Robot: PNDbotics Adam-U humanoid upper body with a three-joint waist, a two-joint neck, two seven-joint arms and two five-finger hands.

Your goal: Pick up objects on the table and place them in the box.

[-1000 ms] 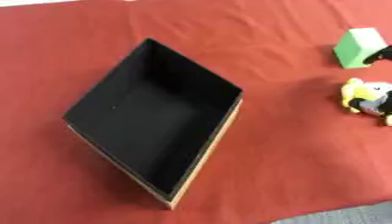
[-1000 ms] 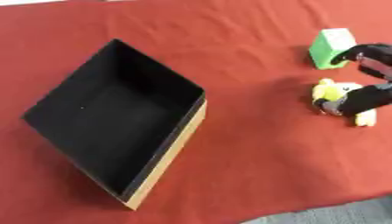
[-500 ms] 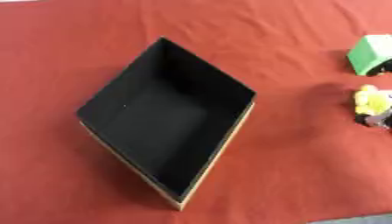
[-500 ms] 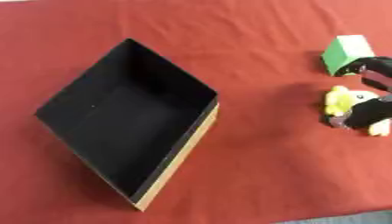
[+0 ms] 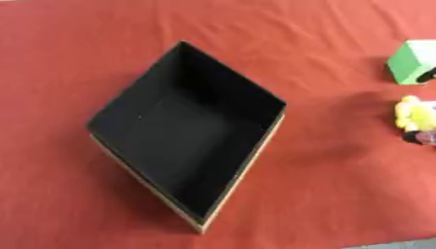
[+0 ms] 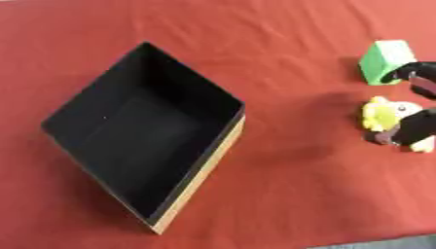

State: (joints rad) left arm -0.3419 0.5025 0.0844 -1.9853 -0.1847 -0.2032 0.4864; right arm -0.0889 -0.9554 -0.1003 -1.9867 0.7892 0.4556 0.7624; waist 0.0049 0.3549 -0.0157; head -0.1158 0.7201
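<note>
Box (image 6: 136, 141), black inside and empty, sits left of centre on the red tabletop (image 6: 281, 194). Well to its right lie a green block (image 6: 385, 62) and a yellow toy (image 6: 381, 116), probably soft and light. The right hand (image 6: 419, 127) is open by the block and the toy, holding nothing; the left hand is unseen.

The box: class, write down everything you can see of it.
The box is open-topped, with black inner walls and floor and a tan, cardboard-looking outer side. It appears empty. It lies flat on the red cloth, turned corner-on like a diamond, left of the green block and yellow toy. Nothing else touches it.
</note>
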